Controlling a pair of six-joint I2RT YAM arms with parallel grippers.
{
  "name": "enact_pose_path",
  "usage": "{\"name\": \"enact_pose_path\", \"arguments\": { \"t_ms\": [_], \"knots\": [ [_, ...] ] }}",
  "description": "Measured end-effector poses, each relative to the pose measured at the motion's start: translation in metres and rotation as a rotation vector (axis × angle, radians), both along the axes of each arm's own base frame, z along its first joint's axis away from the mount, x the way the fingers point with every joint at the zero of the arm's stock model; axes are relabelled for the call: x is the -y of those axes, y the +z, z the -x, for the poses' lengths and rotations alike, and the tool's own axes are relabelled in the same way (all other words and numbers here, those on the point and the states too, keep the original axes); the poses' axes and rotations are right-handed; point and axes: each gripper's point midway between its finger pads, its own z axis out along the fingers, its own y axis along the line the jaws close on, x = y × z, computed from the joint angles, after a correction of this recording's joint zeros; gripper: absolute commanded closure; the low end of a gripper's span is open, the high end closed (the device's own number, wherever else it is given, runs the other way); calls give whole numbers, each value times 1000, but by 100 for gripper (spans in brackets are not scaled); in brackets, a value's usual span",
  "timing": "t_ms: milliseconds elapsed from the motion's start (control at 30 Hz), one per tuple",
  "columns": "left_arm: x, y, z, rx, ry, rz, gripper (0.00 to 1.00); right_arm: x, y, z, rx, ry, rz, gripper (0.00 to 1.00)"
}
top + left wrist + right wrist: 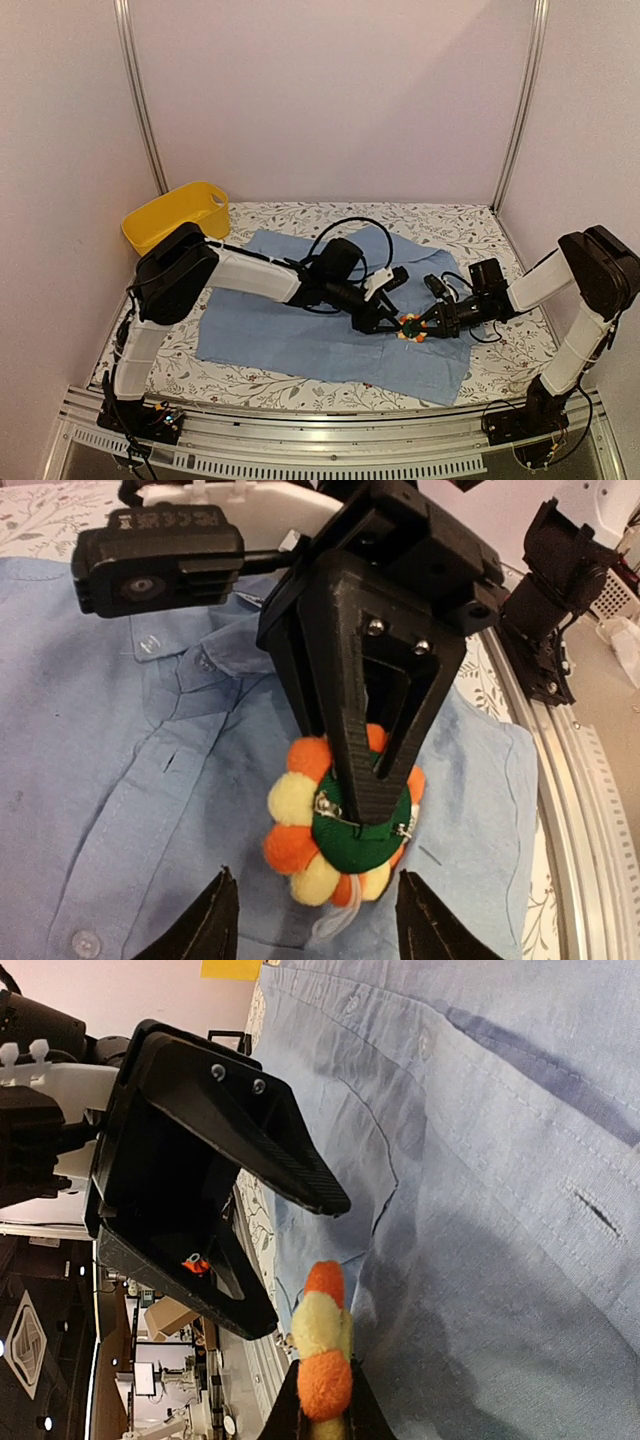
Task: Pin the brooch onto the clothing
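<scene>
The brooch [335, 830] sits lower centre in the left wrist view, clamped by the right gripper [368, 812] from the top. The left gripper [315, 928], jaws apart, flanks it from below.

Right end effector [372, 805] hides the brooch's [335, 847] middle.

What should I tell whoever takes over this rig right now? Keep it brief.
Left gripper: open, empty, close beside the brooch.
Right gripper: shut on the brooch, holding it at the front of the shirt.
Shirt: spread out flat.
Done: brooch gripped and at the shirt.
Left to do: the pinning. The brooch's green back with its clasp is exposed, and nothing looks fastened yet.
</scene>
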Motion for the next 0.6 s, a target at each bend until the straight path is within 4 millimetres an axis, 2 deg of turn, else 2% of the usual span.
{"name": "enact_pose_path", "arguments": {
  "t_ms": [100, 233, 367, 467, 600],
  "knots": [
    [-4, -5, 3, 100, -31, -15, 50, 0, -4, 2, -10, 2, 2, 100],
    [-7, -12, 22, 195, -99, -52, 52, 0, -10, 3, -19, -3, 11, 100],
    [-2, -12, 33, 227, -146, -75, 53, 1, -14, 3, -18, -9, 19, 100],
    [0, -11, 40, 245, -175, -73, 58, 1, -19, 4, -29, -12, 25, 100],
    [-3, -17, 40, 264, -182, -98, 60, 1, -29, 5, -48, -13, 39, 100]
  ]
}}
